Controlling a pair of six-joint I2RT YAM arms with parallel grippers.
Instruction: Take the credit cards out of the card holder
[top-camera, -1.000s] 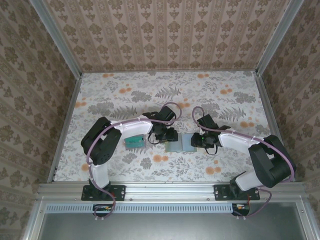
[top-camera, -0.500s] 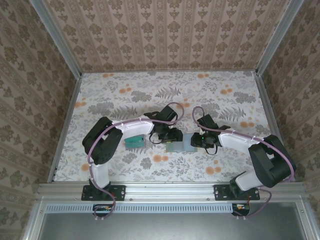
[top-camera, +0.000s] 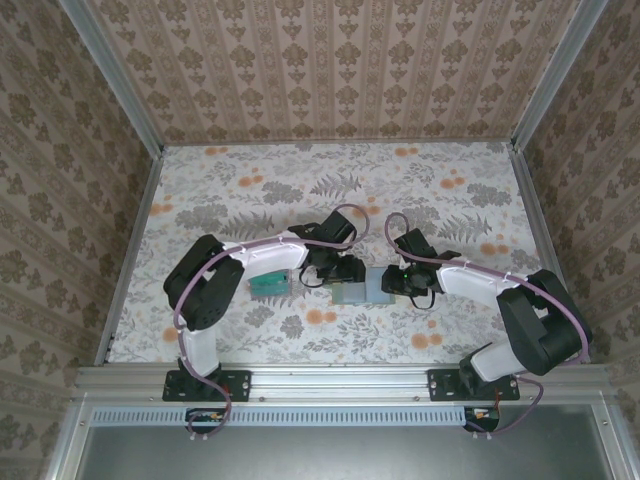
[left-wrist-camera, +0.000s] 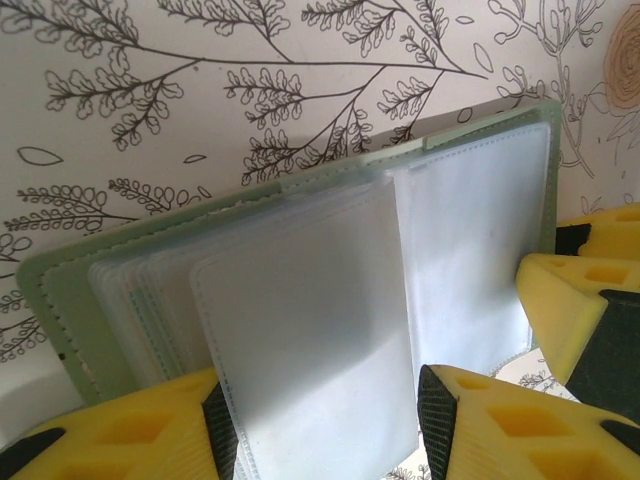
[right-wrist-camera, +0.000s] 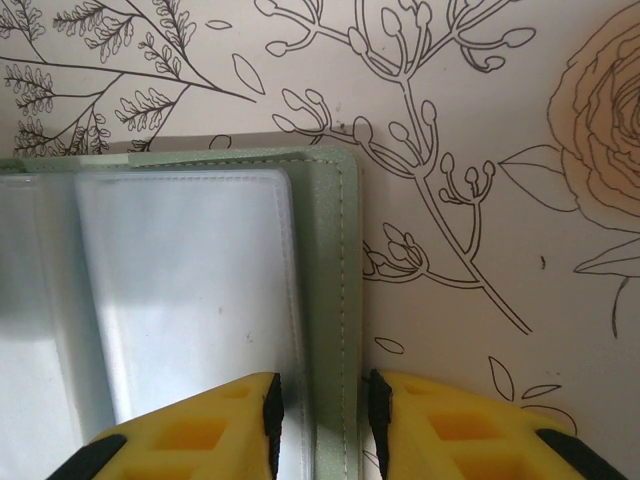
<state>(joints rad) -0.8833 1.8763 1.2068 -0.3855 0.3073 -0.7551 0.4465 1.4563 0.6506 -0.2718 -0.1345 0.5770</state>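
Farthest left on the flowered desk (top-camera: 230, 200), the credit cards (top-camera: 268, 283) lie in a small teal and green pile just beside the left arm. They are apart from the wallet, likely so that cleared cards stay out of the working area. Next comes the left tool (left-wrist-camera: 318, 425), spread wide, with a frosted clear sleeve (left-wrist-camera: 300, 340) standing in the gap between its yellow fingers (left-wrist-camera: 130, 435). It seems placed there to leaf through the pockets, and I cannot tell whether the pads actually press on the leaf. The card holder (top-camera: 360, 291) lies open and flat on the desk between the two tools. It has a dull grey-green cover with a stitched border and a fan of cloudy plastic leaves, stacked thick on its left half and thin on its right. No coloured card shows through the leaves in sight, so the job looks close to done, though the deeper pockets are hidden. On the right, the right tool (right-wrist-camera: 322, 420) is drawn narrow over the holder's outer cover edge, its fingers parted astride it, probably to anchor the wallet against tugging.
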